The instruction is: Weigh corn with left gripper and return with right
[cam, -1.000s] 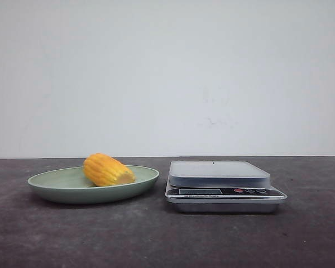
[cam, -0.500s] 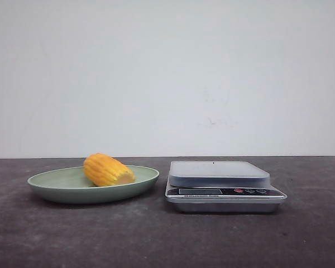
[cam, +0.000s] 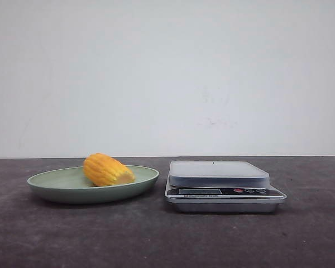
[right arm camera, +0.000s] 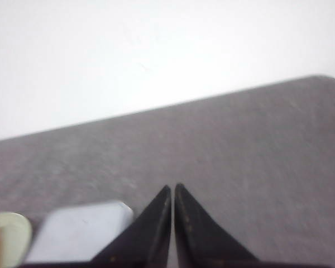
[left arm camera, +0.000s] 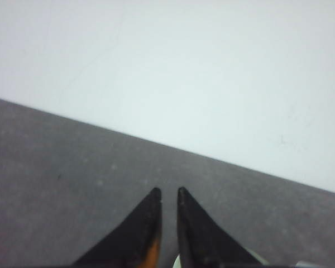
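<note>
**Both hands idle, corn on the plate**

Your left hand [left arm camera: 168,192] shows its two black wedge fingers [left arm camera: 139,229] drawn nearly together, only a thin slit between the tips, and nothing is held between them. The corn and the plate's rim show right at its fingers, with grey worktop [left arm camera: 56,184] and a white wall [left arm camera: 184,67] behind. Your right hand [right arm camera: 172,188] is the same: fingers pressed almost tip to tip, nothing between them. In the right wrist view the pale scale platform sits near its fingers.

From the front, neither hand is in sight. The corn [cam: 107,170] lies on its side in the green plate [cam: 56,190], at about 9 o'clock from the scale [cam: 223,190], rounded end to the left, paler cut end toward the scale. Plate and scale stand close together but apart on the dark worktop. The scale's platform [cam: 218,170] carries nothing.
</note>
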You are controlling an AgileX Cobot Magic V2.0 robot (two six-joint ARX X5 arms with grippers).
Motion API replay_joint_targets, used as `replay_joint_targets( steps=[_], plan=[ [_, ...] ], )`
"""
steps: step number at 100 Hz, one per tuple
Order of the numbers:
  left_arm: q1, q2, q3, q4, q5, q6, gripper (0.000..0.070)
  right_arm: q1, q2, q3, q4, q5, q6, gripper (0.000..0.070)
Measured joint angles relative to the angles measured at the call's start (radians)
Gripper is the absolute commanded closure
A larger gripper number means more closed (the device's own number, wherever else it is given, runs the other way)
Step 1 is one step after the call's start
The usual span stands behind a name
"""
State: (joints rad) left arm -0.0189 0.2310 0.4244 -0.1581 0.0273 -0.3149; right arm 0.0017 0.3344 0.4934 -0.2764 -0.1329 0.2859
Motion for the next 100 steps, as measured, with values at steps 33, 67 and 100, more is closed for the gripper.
replay_joint_targets(
  steps=[33, 67, 100],
  plan=[
    [-0.006, 0.339, 0.377, -0.196, 0.238, -0.008, 0.0225, 0.056, 0.187, 0.278, -0.090, -0.035, -0.022, 0.0295],
    [-0.116, 0.582, 0.661, -0.266, 0.209, 0.030, 0.0229, 0.104, 0.344, 0.442, -0.176, -0.077, -0.066, 0.0215],
    [-0.339, 1.004, 0.720, -0.260, 0.079, 0.034, 0.0184, 0.131, 0.414, 0.499, -0.184, -0.077, -0.087, 0.0215]
  ],
)
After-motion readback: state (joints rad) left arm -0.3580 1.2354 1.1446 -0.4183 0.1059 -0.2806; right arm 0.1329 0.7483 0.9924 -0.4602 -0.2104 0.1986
